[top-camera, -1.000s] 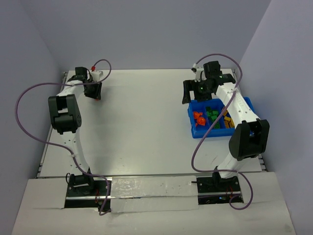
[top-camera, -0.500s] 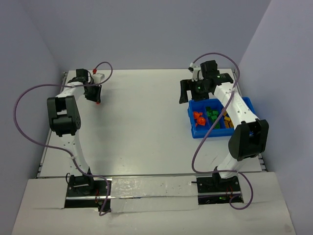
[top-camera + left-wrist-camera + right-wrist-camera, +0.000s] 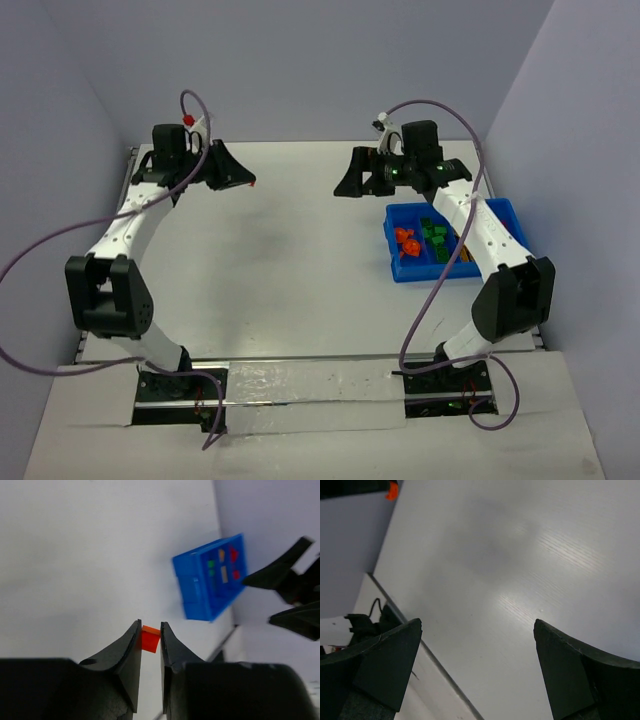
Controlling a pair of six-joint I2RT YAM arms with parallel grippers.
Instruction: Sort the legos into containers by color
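The left hand (image 3: 150, 631) is closed on one small orange brick (image 3: 149, 641), pinched only at the tips of its fingers and apparently lifted off the worktop (image 3: 75, 545). The step looks like a handover to the right hand, and the blue bin (image 3: 197, 607) lies well ahead of the left hand and off to its right. With so shallow a grip, the pinch must stay firm. The hand should hold the brick out to the right hand and let go only once that has closed on it, so the brick does not fall. The right hand (image 3: 352, 182) hangs wide open and empty between the left hand and the bin, so the brick can be brought between its open fingers. In the bin, orange bricks (image 3: 405, 243) fill the compartment nearest the left hand. Green bricks (image 3: 433, 232) sit next, and yellowish bricks (image 3: 464, 246) lie beyond, partly hidden by the right arm (image 3: 490, 235).
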